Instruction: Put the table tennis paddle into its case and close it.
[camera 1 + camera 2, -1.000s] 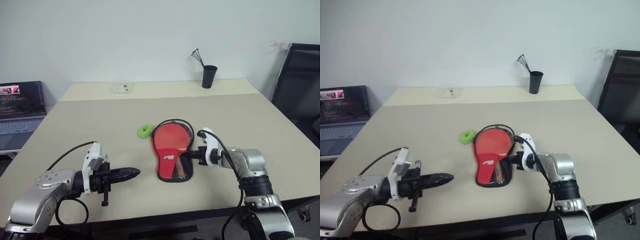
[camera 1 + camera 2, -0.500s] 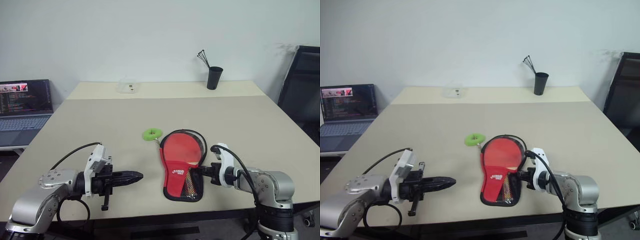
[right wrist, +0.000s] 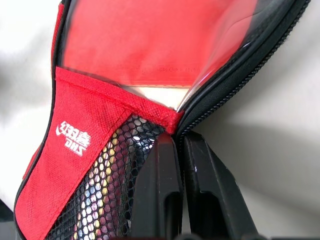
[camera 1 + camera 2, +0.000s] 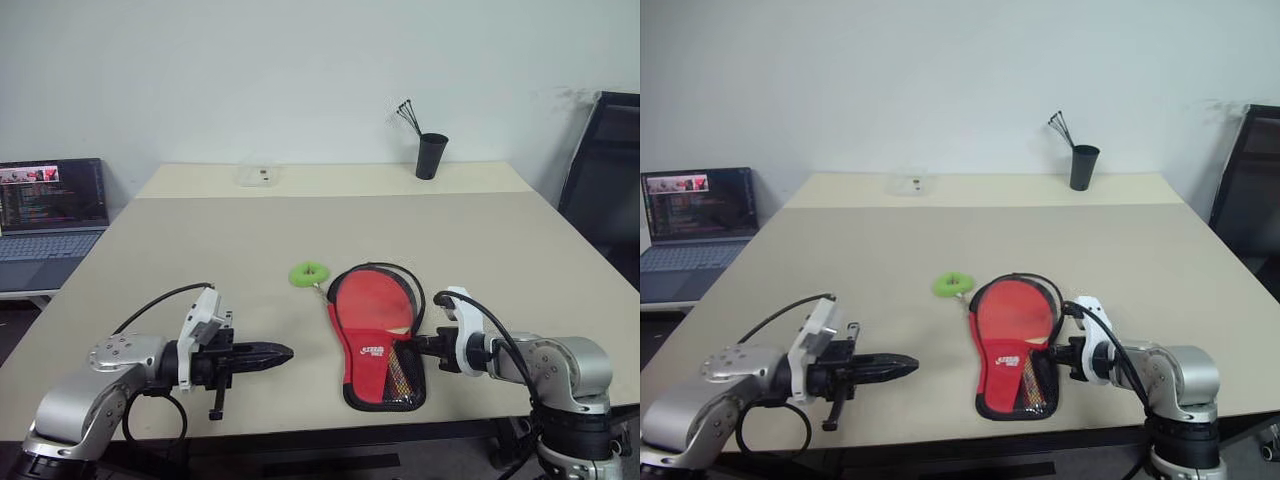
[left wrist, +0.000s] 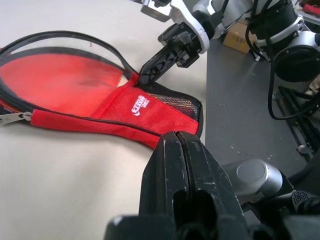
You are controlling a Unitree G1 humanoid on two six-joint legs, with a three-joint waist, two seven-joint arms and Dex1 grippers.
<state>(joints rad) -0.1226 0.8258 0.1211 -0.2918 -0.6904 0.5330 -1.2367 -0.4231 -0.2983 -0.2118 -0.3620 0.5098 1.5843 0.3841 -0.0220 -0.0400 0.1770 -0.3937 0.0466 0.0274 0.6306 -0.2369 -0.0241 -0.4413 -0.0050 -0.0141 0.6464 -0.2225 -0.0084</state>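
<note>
The case (image 4: 372, 362) lies on the table with its red, white-lettered side and black mesh pocket up. Inside it is the table tennis paddle (image 4: 374, 300); its red face shows at the head, and a strip of light wood (image 3: 160, 93) shows at the neck. A black zip edge arcs around the head and stands apart on the right side. My right gripper (image 4: 418, 345) is shut on the case's right edge, where the red fabric meets the zip (image 3: 175, 120). My left gripper (image 4: 285, 352) is shut and empty. It points at the case from the left, a short way off.
A green ring (image 4: 308, 273) lies just left of the case's head, joined to it by a thin cord. A black cup with sticks (image 4: 432, 155) and a small clear box (image 4: 255, 175) stand at the table's far edge. A laptop (image 4: 50, 200) is at the left and a black chair (image 4: 600, 170) at the right.
The view has shifted. My right gripper has drawn back toward the near edge and to the right, and the case has slid with it, away from the green ring. The left gripper has kept still.
</note>
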